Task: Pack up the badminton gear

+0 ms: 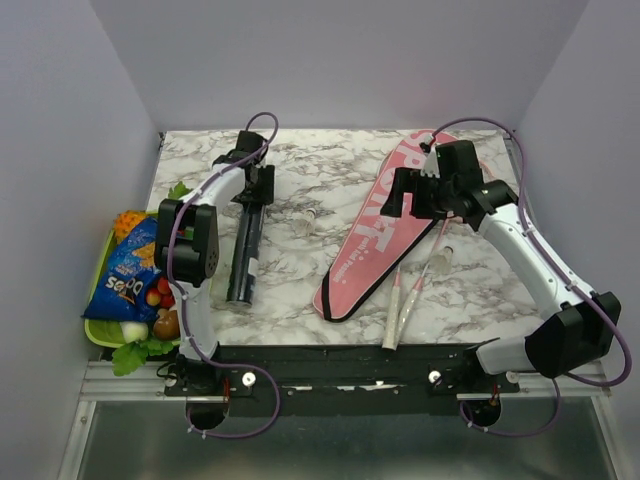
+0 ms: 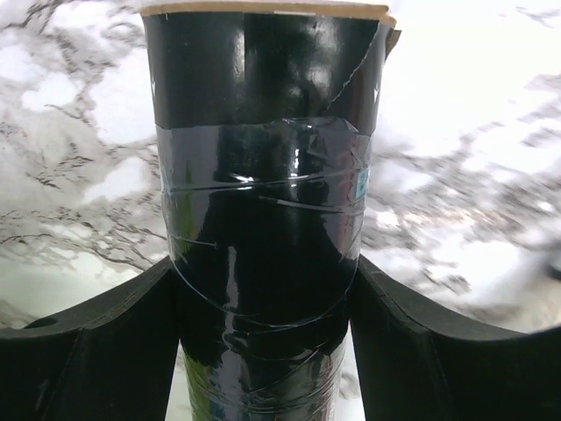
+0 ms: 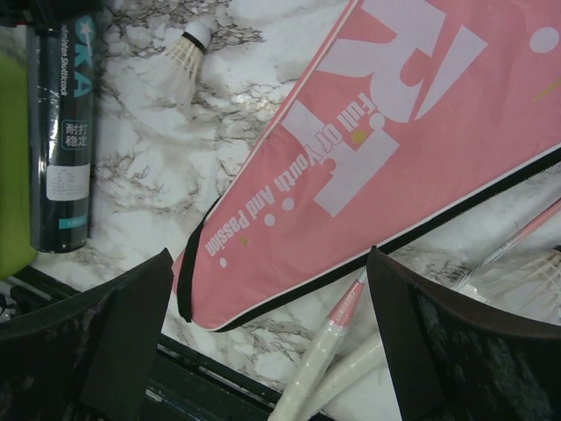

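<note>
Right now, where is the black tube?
In the top view, the black tube lies on the left half of the table, between the green tray and the pink bag, its far end gripped by the left gripper.

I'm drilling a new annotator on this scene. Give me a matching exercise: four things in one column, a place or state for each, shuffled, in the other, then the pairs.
1 black tube
2 pink bag
3 rackets
4 blue snack packet

A on the green tray
B white handles toward the near edge of the table
C between the fingers of the left gripper
D flat, white lettering up

Pairs: 1-C, 2-D, 3-B, 4-A.
</note>
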Tool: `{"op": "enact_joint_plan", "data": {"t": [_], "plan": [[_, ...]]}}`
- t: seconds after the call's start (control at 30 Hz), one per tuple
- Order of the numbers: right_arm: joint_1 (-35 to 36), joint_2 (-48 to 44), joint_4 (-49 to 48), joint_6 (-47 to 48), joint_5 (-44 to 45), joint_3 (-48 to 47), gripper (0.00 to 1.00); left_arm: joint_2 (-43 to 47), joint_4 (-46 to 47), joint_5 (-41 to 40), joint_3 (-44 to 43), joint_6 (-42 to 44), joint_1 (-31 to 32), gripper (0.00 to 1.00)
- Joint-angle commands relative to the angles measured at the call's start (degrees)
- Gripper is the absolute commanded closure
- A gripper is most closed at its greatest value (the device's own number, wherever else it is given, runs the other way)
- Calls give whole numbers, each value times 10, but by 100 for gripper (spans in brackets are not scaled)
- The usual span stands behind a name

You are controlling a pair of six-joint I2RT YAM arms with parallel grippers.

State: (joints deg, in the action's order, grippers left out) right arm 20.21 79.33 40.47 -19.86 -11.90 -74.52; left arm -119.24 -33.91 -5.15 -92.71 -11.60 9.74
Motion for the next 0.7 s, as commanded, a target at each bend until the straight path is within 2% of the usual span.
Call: {"op": "enact_joint_plan", "data": {"t": [0.0, 0.23, 0.4, 0.53, 0.67], "plan": [[4, -6, 35, 24, -39, -34, 0, 101, 14, 51, 16, 58, 40, 100], [4, -24, 58, 49, -34, -20, 0, 216, 38, 109, 95, 112, 101, 100], [17, 1, 58, 77, -37, -21, 1, 297, 38, 127, 130, 132, 145, 100], [51, 45, 68, 87, 4, -42, 3, 353, 24, 121, 156, 125, 150, 100], [77, 71, 37, 83, 34, -40, 4, 430, 38, 130, 199, 119, 151, 100]]}}
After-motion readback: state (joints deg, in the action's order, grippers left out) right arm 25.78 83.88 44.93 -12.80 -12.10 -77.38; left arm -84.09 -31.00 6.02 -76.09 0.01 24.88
